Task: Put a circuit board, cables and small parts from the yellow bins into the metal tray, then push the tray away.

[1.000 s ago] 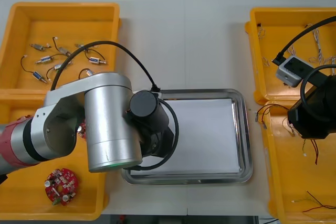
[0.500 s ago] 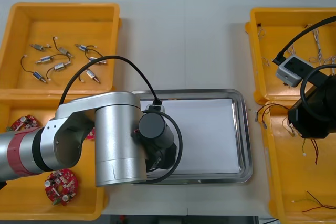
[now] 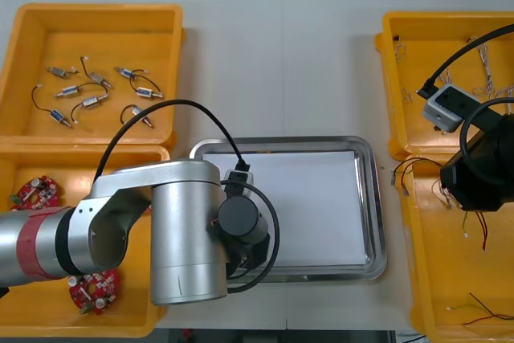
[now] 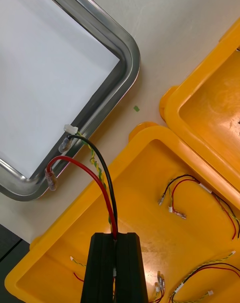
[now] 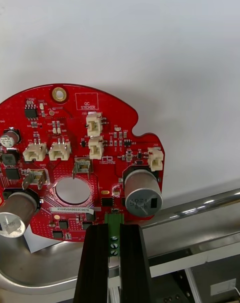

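Note:
In the left wrist view my left gripper is shut on the green connector at the edge of a round red circuit board. The board hangs over the white inside of the metal tray, close to its rim. From the front, my left arm covers the tray's near left corner. My right gripper is shut on a red and black cable. The cable's ends dangle past the corner of the yellow bin, near a corner of the tray.
Three more red boards lie in the left near bin. Several small metal parts lie in the left far bin. Loose cables lie in the right near bin under my right arm.
My left arm has swung toward the table's near edge and a little right, now over the tray's near left corner. The right arm has stayed still.

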You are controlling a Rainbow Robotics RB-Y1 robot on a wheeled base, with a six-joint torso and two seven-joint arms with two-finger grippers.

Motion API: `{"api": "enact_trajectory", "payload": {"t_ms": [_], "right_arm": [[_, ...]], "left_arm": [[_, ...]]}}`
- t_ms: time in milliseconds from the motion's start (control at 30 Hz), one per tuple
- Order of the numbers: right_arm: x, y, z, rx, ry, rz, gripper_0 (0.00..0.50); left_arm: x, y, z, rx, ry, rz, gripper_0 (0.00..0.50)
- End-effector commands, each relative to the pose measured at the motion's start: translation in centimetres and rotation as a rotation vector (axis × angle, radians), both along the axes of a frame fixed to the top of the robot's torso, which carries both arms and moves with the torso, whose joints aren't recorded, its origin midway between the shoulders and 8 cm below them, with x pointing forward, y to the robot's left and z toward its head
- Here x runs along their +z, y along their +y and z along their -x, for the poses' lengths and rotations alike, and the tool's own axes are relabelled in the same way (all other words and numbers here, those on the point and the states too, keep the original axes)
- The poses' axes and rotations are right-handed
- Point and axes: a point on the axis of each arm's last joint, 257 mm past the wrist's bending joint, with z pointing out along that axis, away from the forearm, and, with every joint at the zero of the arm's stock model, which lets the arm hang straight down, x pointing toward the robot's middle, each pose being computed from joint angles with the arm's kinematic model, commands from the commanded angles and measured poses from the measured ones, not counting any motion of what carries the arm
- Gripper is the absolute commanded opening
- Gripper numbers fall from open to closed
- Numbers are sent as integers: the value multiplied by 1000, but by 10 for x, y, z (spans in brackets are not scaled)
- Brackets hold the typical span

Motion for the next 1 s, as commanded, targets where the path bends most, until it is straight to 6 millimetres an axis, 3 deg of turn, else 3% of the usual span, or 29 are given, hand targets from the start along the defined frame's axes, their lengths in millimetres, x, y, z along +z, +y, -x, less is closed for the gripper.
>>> {"api": "enact_trajectory", "payload": {"t_ms": [33, 533, 1000], "right_arm": [[9, -6, -3, 25, -28, 48, 0], [9, -5, -3, 27, -29, 48, 0], [9, -4, -1, 32, -29, 49, 0]], "left_arm": [[-10, -13, 19, 24, 31, 41, 0], [-23, -15, 27, 29, 38, 46, 0], [-28, -20, 17, 49, 30, 62, 0]]}}
